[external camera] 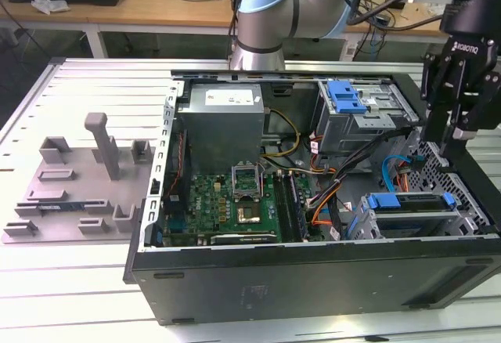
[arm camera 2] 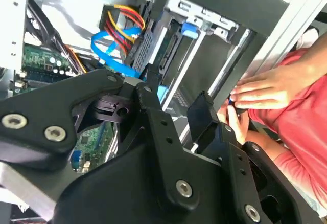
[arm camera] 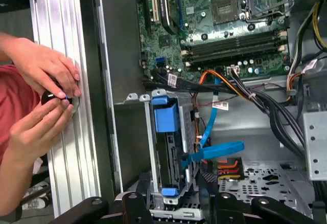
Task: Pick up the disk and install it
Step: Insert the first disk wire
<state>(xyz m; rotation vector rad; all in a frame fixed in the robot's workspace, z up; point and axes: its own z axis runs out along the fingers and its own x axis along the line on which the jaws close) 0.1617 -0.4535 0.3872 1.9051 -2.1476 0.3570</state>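
Overhead, the end effector (external camera: 448, 135) hangs open and empty near the disk (external camera: 411, 202), which sits in the computer case (external camera: 313, 280) drive cage.

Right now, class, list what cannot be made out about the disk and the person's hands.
1. Disk label: first wrist view, hidden inside its metal cage.
2. Small dark object between the hands: first wrist view, fingers cover it.
3. Person's arms: both wrist views, cut by picture edges.

Open case (external camera: 313, 284) on table (external camera: 70, 296). Fixture (external camera: 78, 194) at exterior view's left of case. Inside case: motherboard (external camera: 235, 202) centre, disk (external camera: 411, 214) in bay at exterior view's right. Gripper (external camera: 448, 141) above that side.
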